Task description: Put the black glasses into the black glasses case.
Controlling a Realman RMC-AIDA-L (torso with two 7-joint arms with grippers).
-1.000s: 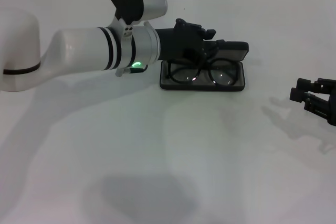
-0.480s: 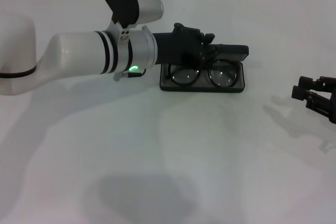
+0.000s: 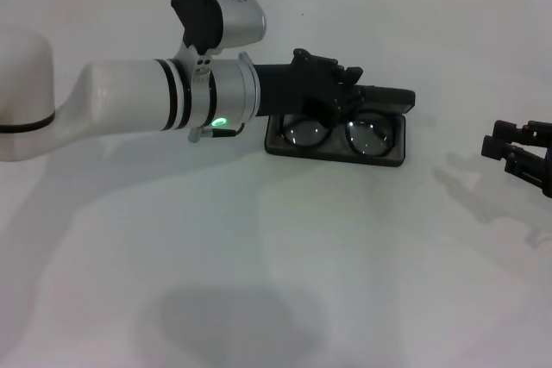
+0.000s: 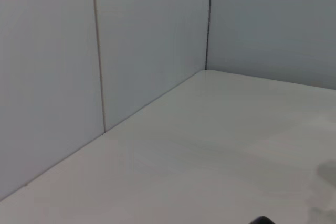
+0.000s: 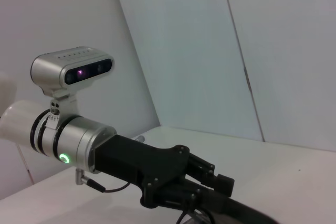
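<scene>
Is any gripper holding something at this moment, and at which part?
It cannot be told. The left gripper is at the lid of the black glasses case, above the black glasses inside. The right gripper is apart and holds nothing.

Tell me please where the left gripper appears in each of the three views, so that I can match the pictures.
Head view: the left gripper is upper centre, over the back edge of the black glasses case, where the black glasses lie.
Left wrist view: only a dark fingertip at the bottom edge, right of centre.
Right wrist view: the left gripper is lower centre.
Shared landmark: the green light on the left wrist, seen in head and right wrist views.
</scene>
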